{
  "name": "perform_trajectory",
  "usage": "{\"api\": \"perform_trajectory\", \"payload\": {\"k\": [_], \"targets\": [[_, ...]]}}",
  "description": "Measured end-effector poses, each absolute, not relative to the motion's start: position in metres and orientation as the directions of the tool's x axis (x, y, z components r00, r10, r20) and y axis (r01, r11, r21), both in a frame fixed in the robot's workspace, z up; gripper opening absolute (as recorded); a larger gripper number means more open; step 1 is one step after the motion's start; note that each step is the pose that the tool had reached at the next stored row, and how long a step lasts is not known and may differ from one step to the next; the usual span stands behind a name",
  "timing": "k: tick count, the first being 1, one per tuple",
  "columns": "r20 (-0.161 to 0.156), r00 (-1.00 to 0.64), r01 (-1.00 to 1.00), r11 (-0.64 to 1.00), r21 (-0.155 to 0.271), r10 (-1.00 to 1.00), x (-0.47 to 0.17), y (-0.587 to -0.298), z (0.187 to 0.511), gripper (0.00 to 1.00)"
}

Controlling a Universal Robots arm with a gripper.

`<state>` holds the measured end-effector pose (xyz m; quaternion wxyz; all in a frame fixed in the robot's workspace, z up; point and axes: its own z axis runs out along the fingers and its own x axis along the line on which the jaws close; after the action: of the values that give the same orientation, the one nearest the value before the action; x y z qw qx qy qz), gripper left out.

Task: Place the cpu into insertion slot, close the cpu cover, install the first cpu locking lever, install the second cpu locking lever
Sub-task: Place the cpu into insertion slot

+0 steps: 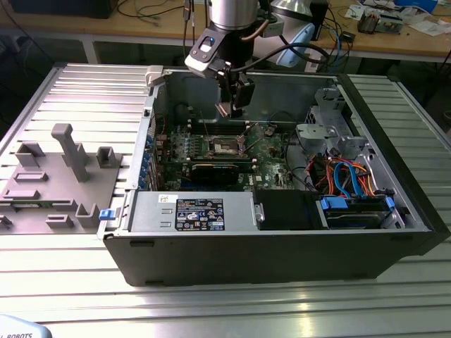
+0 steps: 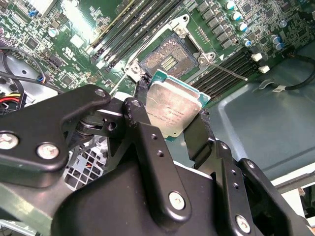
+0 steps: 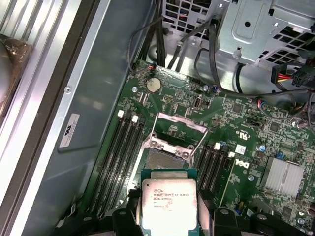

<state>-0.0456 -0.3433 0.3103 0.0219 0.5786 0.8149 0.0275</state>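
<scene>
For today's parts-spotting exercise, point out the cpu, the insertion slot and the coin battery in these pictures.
cpu [image 3: 169, 200]: first wrist view, middle of its metal top.
slot [image 2: 166, 57]: second wrist view, its dark centre.
coin battery [image 3: 153, 84]: first wrist view, middle of its round face.

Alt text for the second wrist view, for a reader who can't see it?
The gripper holds the cpu by two opposite edges above the empty insertion slot on the green motherboard. Long black slots flank the socket.
</scene>
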Motion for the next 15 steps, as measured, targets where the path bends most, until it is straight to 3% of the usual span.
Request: {"api": "perform_trajectory", "payload": {"k": [15], "targets": [[-0.009, -0.305, 0.950, 0.305, 0.068, 0.952, -0.0456, -0.3433, 0.3104, 0.54]]}}
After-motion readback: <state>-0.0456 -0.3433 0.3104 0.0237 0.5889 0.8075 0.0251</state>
